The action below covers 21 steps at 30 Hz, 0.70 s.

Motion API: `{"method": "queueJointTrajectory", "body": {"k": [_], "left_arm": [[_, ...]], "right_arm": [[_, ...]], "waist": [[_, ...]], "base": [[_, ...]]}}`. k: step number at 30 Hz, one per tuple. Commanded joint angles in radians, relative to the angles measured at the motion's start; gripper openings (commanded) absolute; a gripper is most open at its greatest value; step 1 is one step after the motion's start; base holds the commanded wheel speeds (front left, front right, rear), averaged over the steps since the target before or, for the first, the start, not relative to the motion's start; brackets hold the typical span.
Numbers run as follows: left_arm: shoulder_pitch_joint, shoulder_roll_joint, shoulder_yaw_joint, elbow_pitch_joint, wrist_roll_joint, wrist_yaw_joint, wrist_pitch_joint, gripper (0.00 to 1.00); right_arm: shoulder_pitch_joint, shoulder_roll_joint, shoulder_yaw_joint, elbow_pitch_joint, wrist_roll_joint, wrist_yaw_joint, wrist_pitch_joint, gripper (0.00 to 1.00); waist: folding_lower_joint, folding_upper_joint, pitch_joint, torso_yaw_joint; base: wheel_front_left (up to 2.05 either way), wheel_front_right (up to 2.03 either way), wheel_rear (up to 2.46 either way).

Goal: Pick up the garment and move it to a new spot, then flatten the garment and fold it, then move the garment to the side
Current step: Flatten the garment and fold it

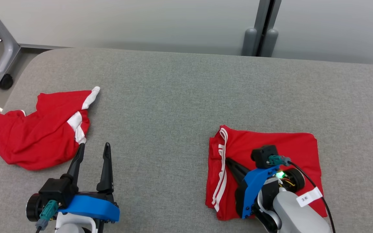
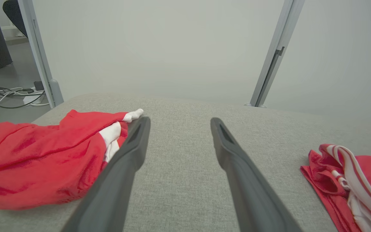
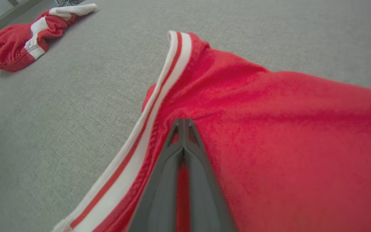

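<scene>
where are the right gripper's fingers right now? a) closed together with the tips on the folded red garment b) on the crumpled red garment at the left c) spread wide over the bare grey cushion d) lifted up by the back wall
a: the right gripper has its fingers closed together, tips down on the folded red garment just beside its white-striped edge.

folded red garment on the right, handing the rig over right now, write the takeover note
Left gripper: open, empty, close beside the crumpled red garment at the left of the grey table.
Right gripper: shut, tips on the folded red garment by its white-striped edge; whether it pinches cloth is unclear.
Done: that garment lies folded in a rough rectangle.
Left: probably moving it to the side; the crumpled one is not flattened or folded.
</scene>
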Motion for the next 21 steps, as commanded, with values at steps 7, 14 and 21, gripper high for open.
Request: {"method": "queueJointTrajectory", "body": {"k": [7,14,21], "left_arm": [[-0.023,-0.003,-0.009,0.017,-0.001,-0.003,-0.004,1.00],[-0.010,0.002,0.003,0.020,-0.007,0.003,-0.004,1.00],[0.023,0.015,0.033,0.000,-0.013,0.018,-0.004,1.00]], "right_arm": [[-0.087,-0.002,0.210,0.042,0.139,0.000,0.036,0.00],[-0.142,-0.002,0.289,-0.022,0.282,0.000,-0.056,0.24],[-0.139,-0.003,0.166,-0.096,0.244,0.000,-0.224,1.00]], "waist": [[-0.0002,-0.0002,0.006,0.027],[-0.0002,-0.0002,-0.011,0.015],[-0.0002,-0.0002,-0.045,-0.040]], "base": [[0.00,0.00,0.00],[0.00,0.00,0.00],[0.00,0.00,0.00]]}}
